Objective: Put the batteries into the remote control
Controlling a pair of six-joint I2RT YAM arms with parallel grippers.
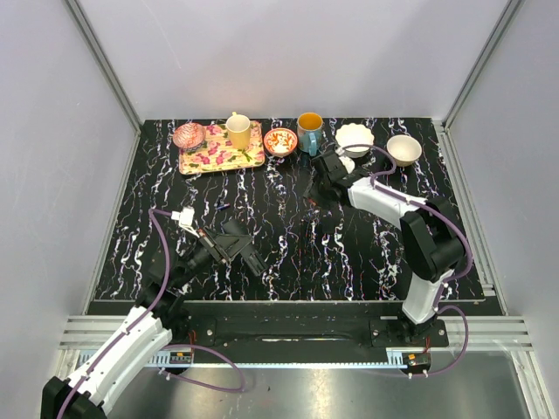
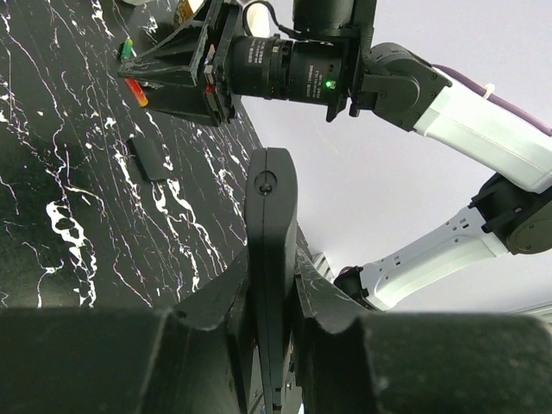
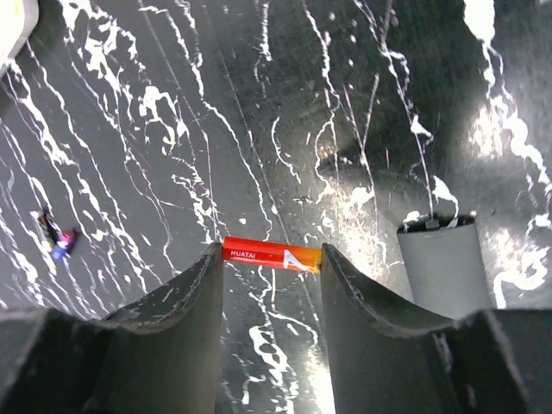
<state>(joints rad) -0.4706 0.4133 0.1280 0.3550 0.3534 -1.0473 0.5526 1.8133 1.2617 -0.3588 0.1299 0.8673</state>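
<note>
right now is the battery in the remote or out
Out. The battery is held end to end in the right gripper, over the table; the remote is apart, clamped edge-on in the left gripper.

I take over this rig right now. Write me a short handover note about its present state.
Left end effector: shut on the slim black plastic remote control, seen edge-on.
Right end effector: shut on the orange-red cylindrical battery, gripped by its ends.
Done: both things grasped.
Remaining: bring the battery to the remote control and insert it; its compartment is not visible.
</note>
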